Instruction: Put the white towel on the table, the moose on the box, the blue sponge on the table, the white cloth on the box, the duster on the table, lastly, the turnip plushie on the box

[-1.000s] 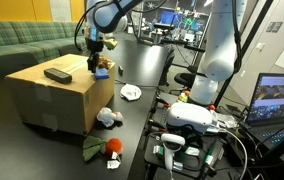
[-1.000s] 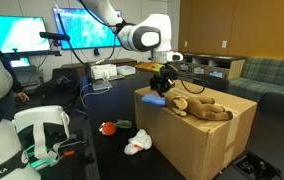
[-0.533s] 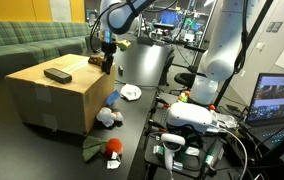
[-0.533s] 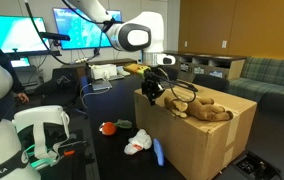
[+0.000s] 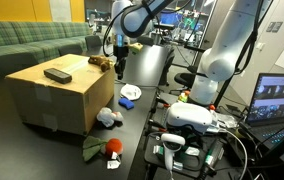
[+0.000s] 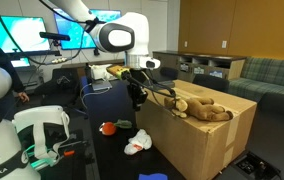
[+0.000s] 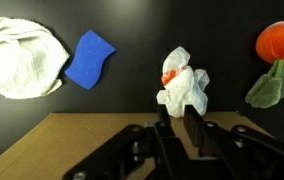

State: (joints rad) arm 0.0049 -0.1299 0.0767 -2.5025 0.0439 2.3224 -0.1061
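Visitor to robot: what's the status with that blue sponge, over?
Pincer parted, empty, by the box. Blue sponge flat on the table, beside the white towel. Nothing in the way.

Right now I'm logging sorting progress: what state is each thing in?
white towel: flat on the table.
blue sponge: loose on the table.
white cloth: bunched on the table.
turnip plushie: lying on the table.
moose: lying on the box.
duster: flat on the box.
hand: empty, slightly open.
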